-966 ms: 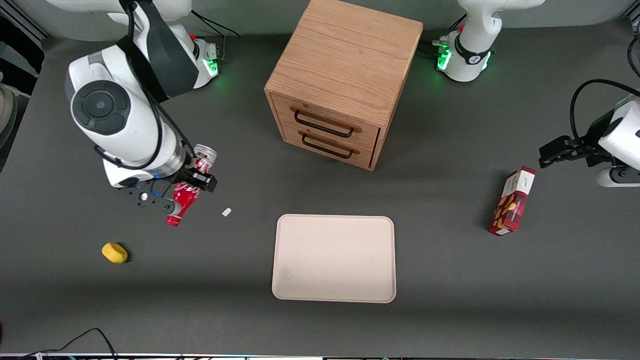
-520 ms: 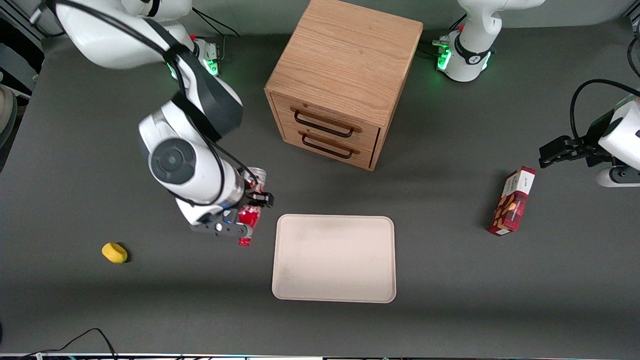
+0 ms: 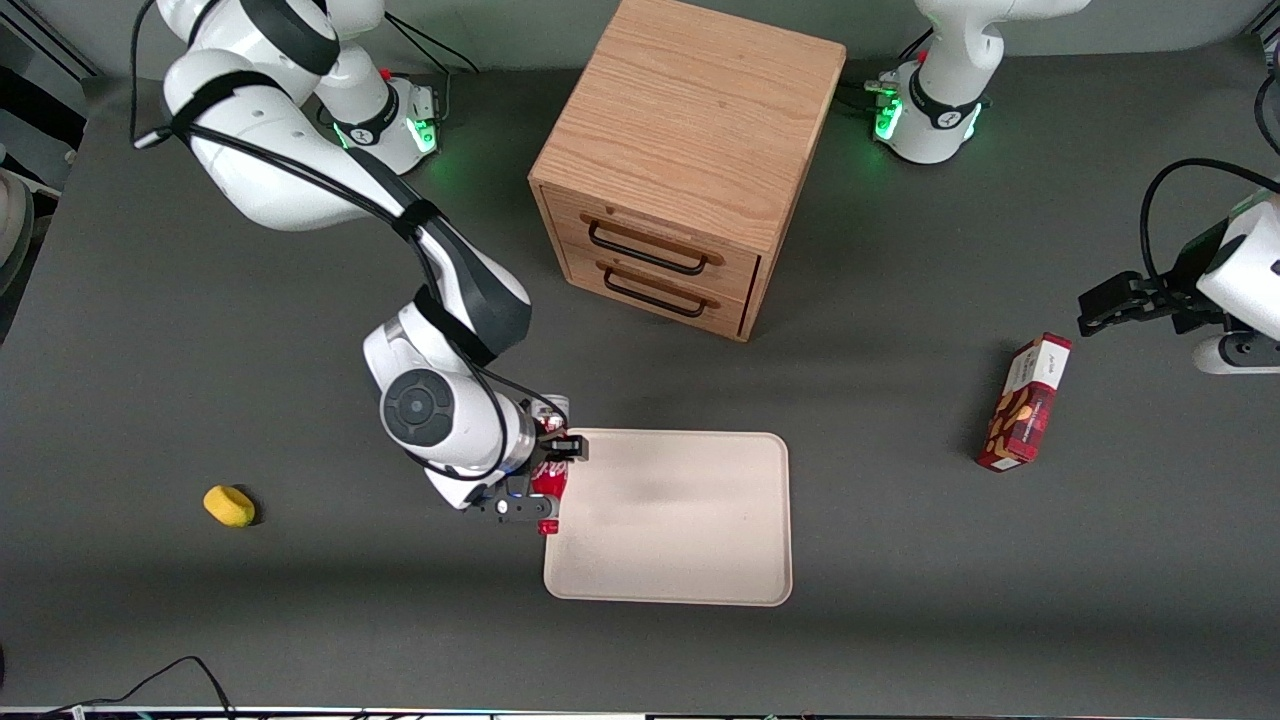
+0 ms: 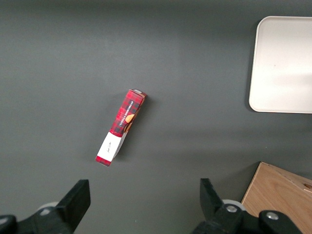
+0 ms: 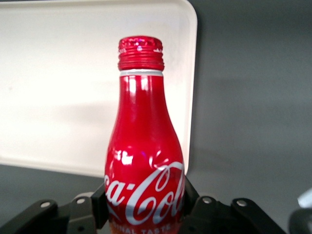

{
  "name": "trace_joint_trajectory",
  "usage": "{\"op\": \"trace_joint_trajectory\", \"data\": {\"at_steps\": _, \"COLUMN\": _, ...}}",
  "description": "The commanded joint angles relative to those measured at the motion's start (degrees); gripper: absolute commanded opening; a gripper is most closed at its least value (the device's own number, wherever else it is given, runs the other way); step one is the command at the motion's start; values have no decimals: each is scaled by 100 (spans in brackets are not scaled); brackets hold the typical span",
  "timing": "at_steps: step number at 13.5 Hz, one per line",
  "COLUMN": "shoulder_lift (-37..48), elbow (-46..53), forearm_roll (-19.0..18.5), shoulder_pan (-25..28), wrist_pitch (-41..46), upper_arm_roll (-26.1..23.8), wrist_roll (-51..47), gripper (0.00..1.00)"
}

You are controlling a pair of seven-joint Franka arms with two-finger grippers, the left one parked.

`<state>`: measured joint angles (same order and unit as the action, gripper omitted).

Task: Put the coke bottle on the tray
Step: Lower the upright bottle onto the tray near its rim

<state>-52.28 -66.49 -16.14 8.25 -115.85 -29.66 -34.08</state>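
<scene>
A dark grey table (image 3: pixel 900 620) bears a wooden drawer cabinet (image 3: pixel 690 160) under even light.

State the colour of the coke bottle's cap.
Red, on the coke bottle; clearest in the right wrist view.

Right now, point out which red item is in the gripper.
The coke bottle, clamped in the gripper over the tray's edge. The red snack box lies on the table toward the parked arm's end.

The front view looks steeply down on the whole bench (image 3: pixel 900 600). Both wrist views face downward and share the tray (image 3: pixel 670 520) (image 4: pixel 282 63) (image 5: pixel 63 83); the right one hangs closest.
</scene>
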Motion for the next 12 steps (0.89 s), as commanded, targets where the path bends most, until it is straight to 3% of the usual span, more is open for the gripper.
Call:
{"op": "trace_joint_trajectory", "data": {"at_steps": 1, "shoulder_lift": -501, "elbow": 330, "forearm_roll": -389, "shoulder_pan": 107, "wrist_pitch": -402, "upper_arm_roll": 91, "wrist_roll": 270, "gripper": 0}}
{"op": "trace_joint_trajectory", "data": {"at_steps": 4, "shoulder_lift": -826, "elbow": 522, "forearm_roll": -434, "shoulder_pan": 160, "wrist_pitch": -798, "upper_arm_roll": 338, "wrist_roll": 367, "gripper": 0}}
{"op": "trace_joint_trajectory", "data": {"at_steps": 12, "shoulder_lift": -1408, "elbow": 1209, "forearm_roll": -434, "shoulder_pan": 449, "wrist_pitch": -983, "upper_arm_roll": 364, "wrist_roll": 271, "gripper": 0}}
